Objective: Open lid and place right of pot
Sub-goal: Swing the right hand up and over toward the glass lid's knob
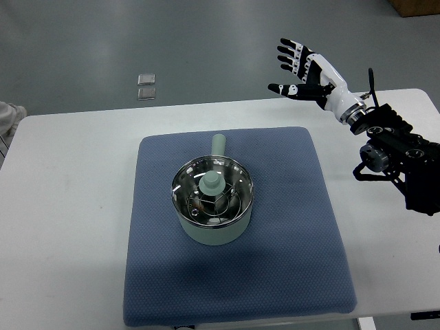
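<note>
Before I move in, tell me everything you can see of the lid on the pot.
The lid is round and looks like clear glass with a shiny metal rim, so the pot's metal inside shows through it. A pale green knob stands upright at its centre. It sits flat and closed on the pale green pot, whose handle points away from the robot, in the middle of the blue mat. Nothing else touches it; the right robot hand is open, up and off to the right.
</note>
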Robot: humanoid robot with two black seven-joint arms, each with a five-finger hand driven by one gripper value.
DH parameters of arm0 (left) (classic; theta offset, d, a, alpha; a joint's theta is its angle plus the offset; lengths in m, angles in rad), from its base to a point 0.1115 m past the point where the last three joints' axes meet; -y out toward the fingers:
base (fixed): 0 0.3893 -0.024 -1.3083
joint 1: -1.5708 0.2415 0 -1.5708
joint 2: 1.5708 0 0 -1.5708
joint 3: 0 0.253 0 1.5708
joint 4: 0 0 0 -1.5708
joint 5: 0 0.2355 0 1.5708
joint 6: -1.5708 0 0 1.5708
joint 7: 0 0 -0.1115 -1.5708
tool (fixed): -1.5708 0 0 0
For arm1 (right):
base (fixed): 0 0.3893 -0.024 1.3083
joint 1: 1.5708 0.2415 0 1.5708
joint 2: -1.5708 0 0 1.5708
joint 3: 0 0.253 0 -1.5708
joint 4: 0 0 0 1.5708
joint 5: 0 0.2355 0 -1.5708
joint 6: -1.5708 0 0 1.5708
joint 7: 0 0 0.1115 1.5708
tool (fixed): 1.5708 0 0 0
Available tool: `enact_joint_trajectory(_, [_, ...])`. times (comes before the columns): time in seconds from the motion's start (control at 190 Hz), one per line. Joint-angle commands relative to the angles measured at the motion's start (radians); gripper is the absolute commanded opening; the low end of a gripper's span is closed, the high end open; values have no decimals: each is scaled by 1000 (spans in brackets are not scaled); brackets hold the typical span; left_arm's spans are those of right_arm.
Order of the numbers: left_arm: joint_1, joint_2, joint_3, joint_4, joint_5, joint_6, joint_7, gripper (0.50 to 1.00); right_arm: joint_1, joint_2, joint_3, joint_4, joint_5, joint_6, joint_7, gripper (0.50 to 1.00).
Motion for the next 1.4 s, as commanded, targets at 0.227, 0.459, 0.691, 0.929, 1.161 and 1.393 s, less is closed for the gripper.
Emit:
enact_joint_trajectory(0.227, [0, 0, 0, 0, 0, 0, 0, 1000, 194, -162, -65, 230, -434, 178, 0, 930])
enact_joint_trajectory(0.459, [0, 0, 0, 0, 0, 0, -2, 1000, 343, -195, -130, 364, -658, 313, 0, 928])
enact_joint_trajectory(0.691, [0, 0, 0, 0, 0, 0, 0, 1000, 539, -142, -240, 431, -854, 359, 0, 928])
enact_joint_trajectory(0.929, [0, 0, 0, 0, 0, 0, 0, 1000, 608, -58, -372, 459, -969, 356, 0, 928])
enact_joint_trajectory(1.161, [0, 0, 0, 0, 0, 0, 0, 1000, 561, -11, -439, 448, -1073, 316, 0, 928])
enact_joint_trajectory(1.393, [0, 0, 0, 0, 0, 0, 0, 1000, 542, -18, -479, 445, -1136, 265, 0, 926])
